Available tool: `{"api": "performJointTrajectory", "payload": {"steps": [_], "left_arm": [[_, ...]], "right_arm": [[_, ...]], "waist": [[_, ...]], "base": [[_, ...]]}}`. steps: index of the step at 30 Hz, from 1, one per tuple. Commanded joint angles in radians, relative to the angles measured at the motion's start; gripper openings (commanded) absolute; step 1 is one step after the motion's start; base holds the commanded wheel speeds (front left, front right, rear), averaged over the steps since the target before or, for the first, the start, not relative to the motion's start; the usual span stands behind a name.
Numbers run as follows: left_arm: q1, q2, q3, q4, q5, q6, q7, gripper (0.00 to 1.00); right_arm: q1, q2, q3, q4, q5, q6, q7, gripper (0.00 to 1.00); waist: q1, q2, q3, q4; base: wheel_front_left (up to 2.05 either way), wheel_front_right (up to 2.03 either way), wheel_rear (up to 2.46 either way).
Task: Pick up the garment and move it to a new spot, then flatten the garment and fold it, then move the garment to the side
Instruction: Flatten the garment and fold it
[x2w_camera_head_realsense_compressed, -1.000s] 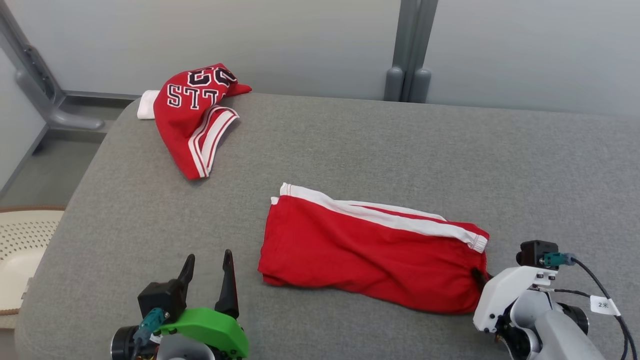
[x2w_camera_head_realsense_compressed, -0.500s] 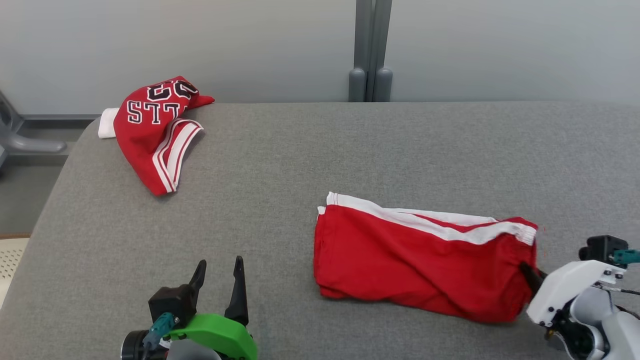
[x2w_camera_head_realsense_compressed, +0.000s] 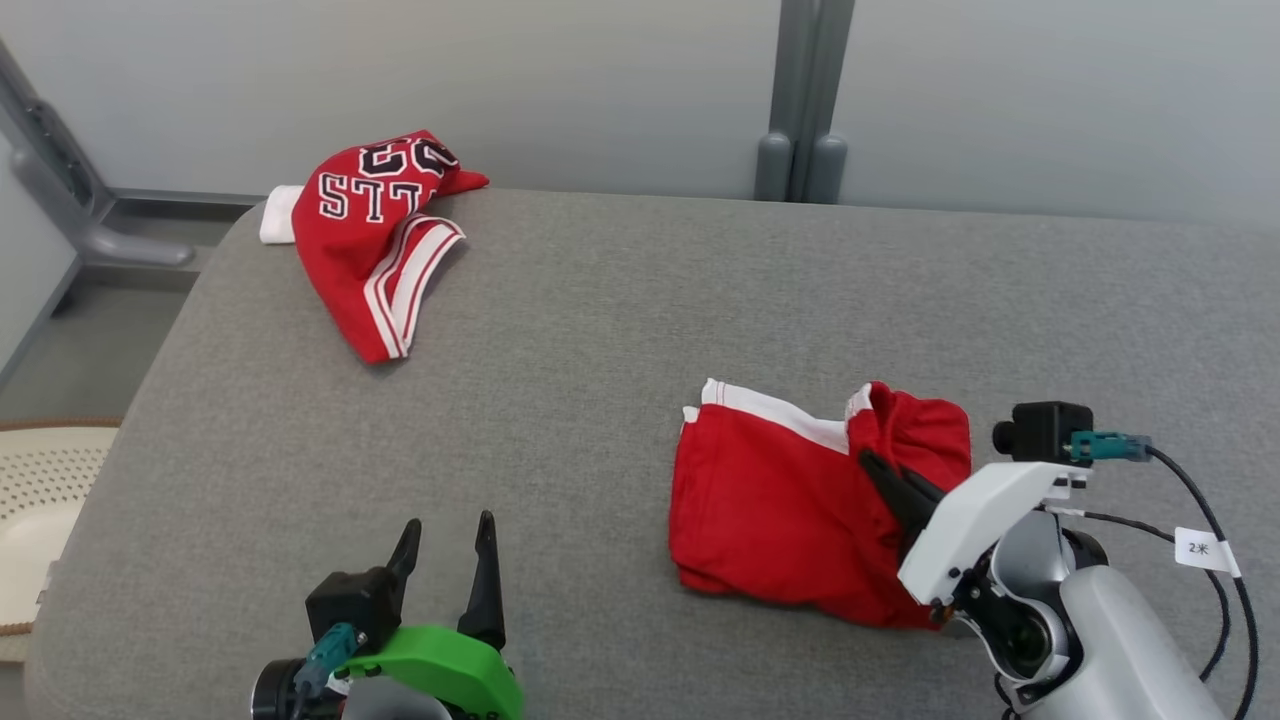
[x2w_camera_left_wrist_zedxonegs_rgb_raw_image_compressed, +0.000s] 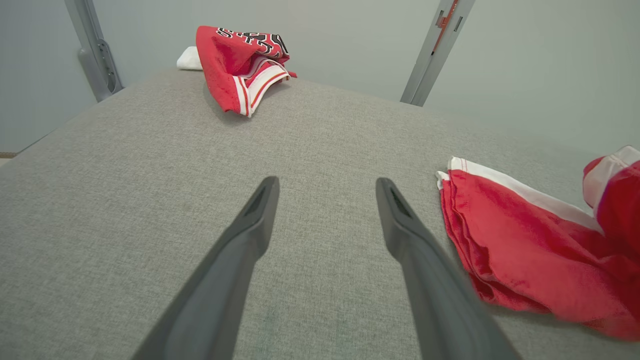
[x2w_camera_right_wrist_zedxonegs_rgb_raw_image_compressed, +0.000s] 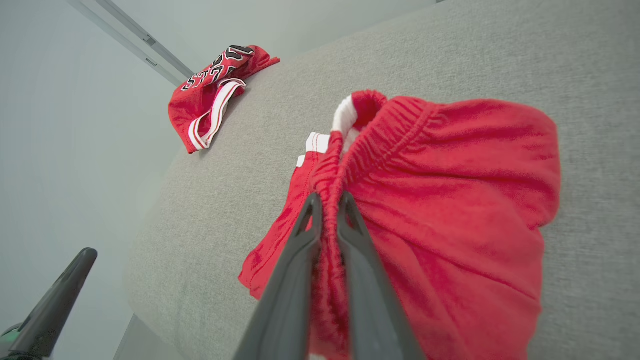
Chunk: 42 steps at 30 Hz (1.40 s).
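The garment, red shorts (x2w_camera_head_realsense_compressed: 770, 500) with a white side stripe, lies on the grey padded table (x2w_camera_head_realsense_compressed: 600, 330) at the right front. My right gripper (x2w_camera_head_realsense_compressed: 872, 462) is shut on the elastic waistband, holding that end raised and folded back over the rest of the shorts. The right wrist view shows the waistband of the shorts (x2w_camera_right_wrist_zedxonegs_rgb_raw_image_compressed: 450, 200) bunched between the right gripper (x2w_camera_right_wrist_zedxonegs_rgb_raw_image_compressed: 329, 197) fingers. My left gripper (x2w_camera_head_realsense_compressed: 448, 525) stands open and empty at the near left edge. Seen from its wrist, the left gripper (x2w_camera_left_wrist_zedxonegs_rgb_raw_image_compressed: 327, 182) hovers over bare cloth, with the shorts (x2w_camera_left_wrist_zedxonegs_rgb_raw_image_compressed: 525, 240) to its right.
A crumpled red jersey (x2w_camera_head_realsense_compressed: 380, 230) with black-and-white letters lies at the far left corner on a small white item (x2w_camera_head_realsense_compressed: 278, 212). A cream perforated basket (x2w_camera_head_realsense_compressed: 40, 500) sits off the table's left side. A grey post (x2w_camera_head_realsense_compressed: 800, 100) rises behind the table.
My right gripper has lifted the waistband end and carried it left over the shorts, so they now lie half as long. The head camera swung. My left gripper kept still.
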Motion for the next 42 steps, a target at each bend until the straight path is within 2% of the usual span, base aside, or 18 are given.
{"api": "performJointTrajectory", "payload": {"steps": [1, 10, 16, 18, 19, 27, 31, 34, 36, 42], "left_arm": [[-0.016, 0.002, 0.003, 0.0, -0.002, 0.0, -0.005, 1.0], [-0.027, -0.015, 0.005, 0.006, -0.015, -0.007, -0.018, 1.0], [-0.037, -0.026, 0.009, 0.017, -0.02, -0.012, -0.028, 1.0], [-0.04, -0.029, 0.011, 0.022, -0.021, -0.014, -0.031, 1.0], [-0.042, -0.031, 0.012, 0.024, -0.023, -0.015, -0.034, 1.0], [-0.053, -0.03, 0.013, 0.042, -0.02, -0.026, -0.042, 1.0], [-0.067, -0.024, 0.014, 0.045, -0.013, -0.027, -0.043, 1.0], [-0.081, -0.023, 0.016, 0.04, -0.008, -0.028, -0.046, 1.0], [-0.09, -0.024, 0.021, 0.038, -0.005, -0.024, -0.047, 1.0], [-0.123, -0.032, 0.024, 0.026, 0.011, -0.026, -0.054, 1.0]], "right_arm": [[-0.019, 0.012, 0.008, 0.016, -0.005, 0.0, -0.011, 0.0], [-0.124, 0.053, 0.082, 0.164, -0.043, 0.0, -0.079, 0.0], [-0.185, 0.056, 0.143, 0.281, -0.084, 0.0, -0.112, 0.0], [-0.207, 0.056, 0.163, 0.32, -0.112, 0.0, -0.134, 0.45], [-0.213, 0.058, 0.184, 0.334, -0.111, 0.0, -0.146, 1.0], [-0.239, 0.056, 0.306, 0.334, -0.076, 0.0, -0.22, 1.0], [-0.248, 0.056, 0.314, 0.305, -0.077, 0.0, -0.257, 1.0], [-0.255, 0.056, 0.284, 0.292, -0.125, 0.0, -0.306, 1.0], [-0.255, 0.043, 0.246, 0.291, -0.21, 0.0, -0.354, 1.0], [-0.191, 0.05, 0.069, 0.254, -0.397, 0.0, -0.471, 1.0]], "waist": [[0.0, 0.0, 0.007, 0.037], [0.0, 0.0, 0.036, 0.11], [0.0, 0.0, 0.056, 0.125], [0.0, 0.0, 0.062, 0.125], [0.0, 0.0, 0.064, 0.125], [0.0, 0.0, 0.059, 0.089], [0.0, 0.0, 0.05, 0.059], [0.0, 0.0, 0.041, 0.034], [0.0, 0.0, 0.031, 0.012], [0.0, 0.0, 0.004, -0.05]], "base": [[0.0, 0.0, 0.0], [0.0, 0.0, 0.0], [0.0, 0.0, 0.0], [0.0, 0.0, 0.0], [0.0, 0.0, 0.0], [0.0, 0.0, 0.0], [0.0, 0.0, 0.0], [0.0, 0.0, 0.0], [0.0, 0.0, 0.0], [0.0, 0.0, 0.0]]}}
